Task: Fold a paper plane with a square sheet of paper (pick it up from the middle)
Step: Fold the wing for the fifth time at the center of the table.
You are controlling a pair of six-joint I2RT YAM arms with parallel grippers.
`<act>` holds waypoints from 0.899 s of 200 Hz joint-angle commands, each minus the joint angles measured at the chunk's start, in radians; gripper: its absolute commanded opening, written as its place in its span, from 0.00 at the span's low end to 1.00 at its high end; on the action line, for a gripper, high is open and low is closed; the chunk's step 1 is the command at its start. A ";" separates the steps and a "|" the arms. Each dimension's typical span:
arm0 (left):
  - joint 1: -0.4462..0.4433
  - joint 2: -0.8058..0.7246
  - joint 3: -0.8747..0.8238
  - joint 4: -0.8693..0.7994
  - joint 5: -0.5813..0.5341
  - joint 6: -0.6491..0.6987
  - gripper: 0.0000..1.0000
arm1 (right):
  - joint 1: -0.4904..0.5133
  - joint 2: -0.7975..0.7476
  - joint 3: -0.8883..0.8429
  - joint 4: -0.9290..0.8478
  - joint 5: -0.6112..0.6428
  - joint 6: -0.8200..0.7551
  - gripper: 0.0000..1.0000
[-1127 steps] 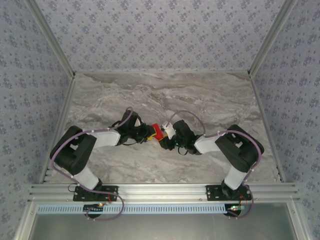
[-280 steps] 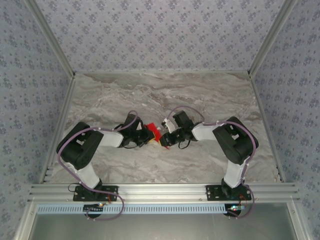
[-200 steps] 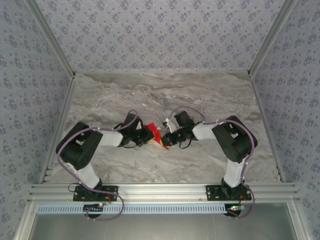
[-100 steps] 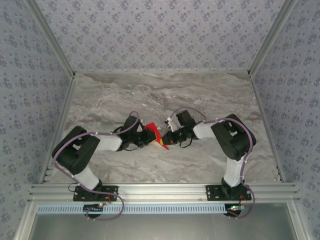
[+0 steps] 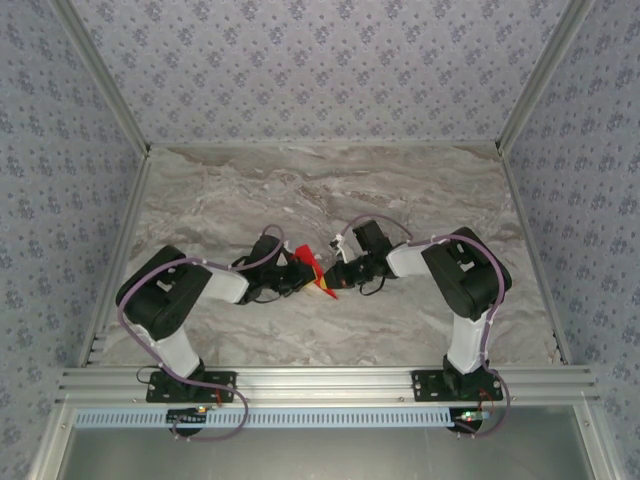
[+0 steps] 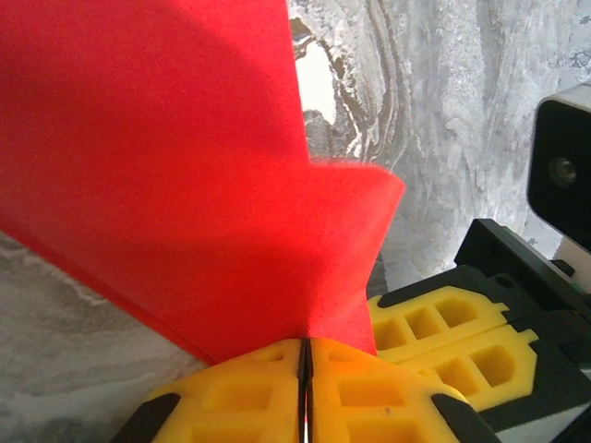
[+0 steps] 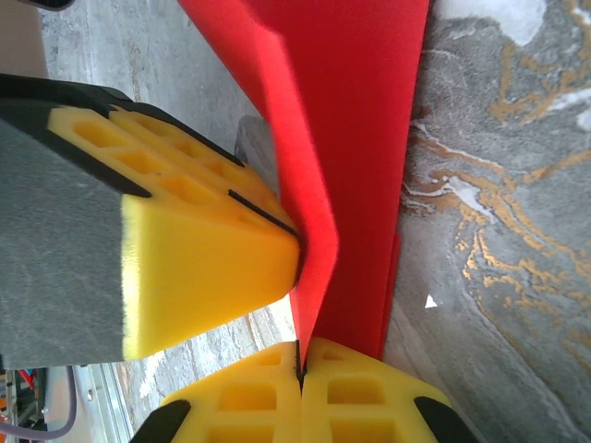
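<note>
The square sheet of paper (image 5: 318, 282) is bright red and folded into layers, held just above the marble table (image 5: 400, 190) at its middle. My left gripper (image 5: 303, 272) comes at it from the left and is shut on one edge. In the left wrist view the red paper (image 6: 166, 166) fans up from my shut yellow left gripper (image 6: 305, 349). My right gripper (image 5: 333, 276) meets it from the right, also shut on the paper. In the right wrist view a creased red flap (image 7: 360, 138) rises from my right gripper (image 7: 299, 362), and the left gripper's yellow fingers (image 7: 185, 231) press against the fold.
Patterned walls close in the table on three sides. An aluminium rail (image 5: 320, 385) carrying both arm bases runs along the near edge. Bare marble lies behind and to both sides of the arms.
Over the last second the left gripper has shifted slightly right and closer to the right gripper. The red paper between them has hardly turned, its point still lower right. Both stay shut on it.
</note>
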 commanded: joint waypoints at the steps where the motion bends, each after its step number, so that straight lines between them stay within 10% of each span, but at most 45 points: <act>1: -0.009 0.023 0.019 0.010 0.003 0.009 0.11 | -0.002 0.043 -0.006 -0.062 0.030 0.001 0.00; 89: -0.008 0.037 0.035 -0.063 -0.021 0.024 0.09 | -0.004 -0.057 -0.010 -0.143 0.026 0.007 0.25; 180: -0.008 0.042 0.045 -0.086 -0.027 0.025 0.09 | -0.004 -0.014 -0.023 -0.192 0.051 0.005 0.10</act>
